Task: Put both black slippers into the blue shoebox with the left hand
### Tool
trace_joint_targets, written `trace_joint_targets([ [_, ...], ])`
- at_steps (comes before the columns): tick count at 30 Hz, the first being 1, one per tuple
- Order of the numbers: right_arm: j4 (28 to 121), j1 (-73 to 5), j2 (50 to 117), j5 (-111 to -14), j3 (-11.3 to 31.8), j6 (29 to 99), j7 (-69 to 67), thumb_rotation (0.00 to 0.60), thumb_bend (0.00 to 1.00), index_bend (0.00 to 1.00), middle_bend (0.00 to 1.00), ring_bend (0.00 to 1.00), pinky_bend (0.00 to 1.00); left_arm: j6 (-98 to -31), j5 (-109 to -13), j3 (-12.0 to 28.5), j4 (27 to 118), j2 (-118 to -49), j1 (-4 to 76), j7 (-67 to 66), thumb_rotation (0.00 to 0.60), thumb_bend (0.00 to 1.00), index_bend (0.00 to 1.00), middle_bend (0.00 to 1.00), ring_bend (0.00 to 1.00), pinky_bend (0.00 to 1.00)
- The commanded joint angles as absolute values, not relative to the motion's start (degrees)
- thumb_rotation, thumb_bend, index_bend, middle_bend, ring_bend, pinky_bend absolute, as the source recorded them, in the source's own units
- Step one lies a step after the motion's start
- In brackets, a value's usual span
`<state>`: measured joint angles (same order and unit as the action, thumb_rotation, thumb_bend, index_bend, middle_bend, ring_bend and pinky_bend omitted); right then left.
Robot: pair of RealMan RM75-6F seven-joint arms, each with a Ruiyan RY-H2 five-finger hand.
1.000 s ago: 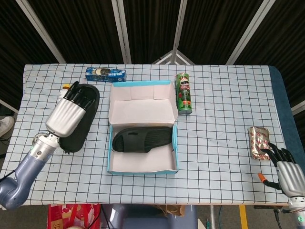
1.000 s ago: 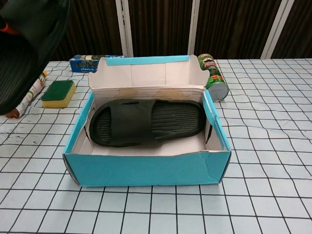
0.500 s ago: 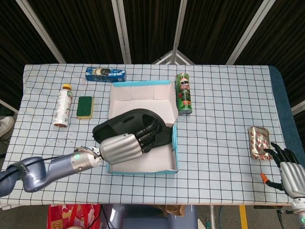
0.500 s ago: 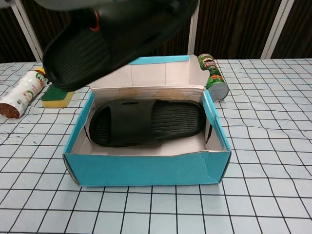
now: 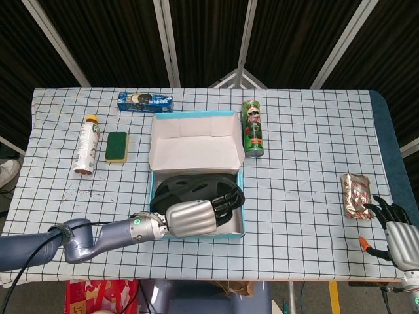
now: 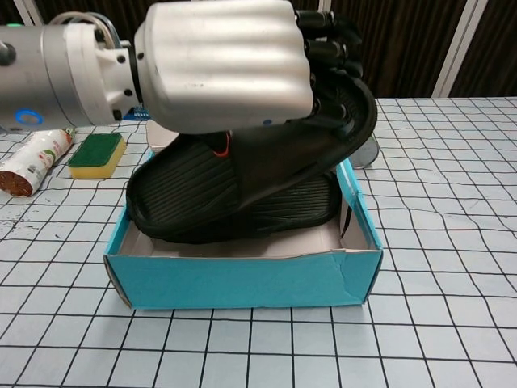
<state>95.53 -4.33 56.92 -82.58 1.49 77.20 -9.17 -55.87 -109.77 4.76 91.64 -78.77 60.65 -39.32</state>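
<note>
Gripping the second black slipper [image 6: 242, 174] from above, the left hand [image 6: 222, 65] holds it over the blue shoebox [image 6: 242, 279], sole down, so it can settle onto the first slipper [image 6: 299, 206] already inside. Its long axis runs across the box (left end dipping, right end raised). The right hand [image 5: 396, 232] rests idle near the table [image 5: 308, 163] edge, fingers apart, holding nothing.

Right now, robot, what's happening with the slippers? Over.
Left hand holds second slipper over shoebox. First slipper already inside. Right hand idle. Nothing blocking.
</note>
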Motion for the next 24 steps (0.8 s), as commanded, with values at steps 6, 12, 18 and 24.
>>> trace_joint_targets([
  [6,95.7,-4.3,56.9,-82.1,1.6,77.0,-9.0,0.600,0.31,0.21,0.10,0.16,0.09,-56.4,-112.1,2.4,86.3,-84.2,61.3,-35.5,0.600,0.46,0.56,0.56,0.14,0.10],
  [12,95.5,-4.3,56.8,-82.0,1.6,77.0,-9.2,0.600,0.31,0.21,0.10,0.16,0.09,-56.0,-112.7,0.4,83.3,-86.9,61.3,-32.8,0.600,0.46,0.55,0.56,0.14,0.10],
  [18,95.7,-4.2,56.8,-81.9,1.6,77.0,-9.1,0.600,0.31,0.21,0.10,0.16,0.09,-54.8,-112.1,-1.4,81.4,-88.7,60.8,-30.9,0.600,0.46,0.53,0.53,0.14,0.10],
  [24,95.8,-4.3,56.8,-81.7,1.7,76.9,-8.7,0.600,0.31,0.21,0.10,0.16,0.09,-54.4,-112.0,-2.4,78.8,-90.7,60.7,-29.6,0.600,0.46,0.51,0.48,0.13,0.10],
])
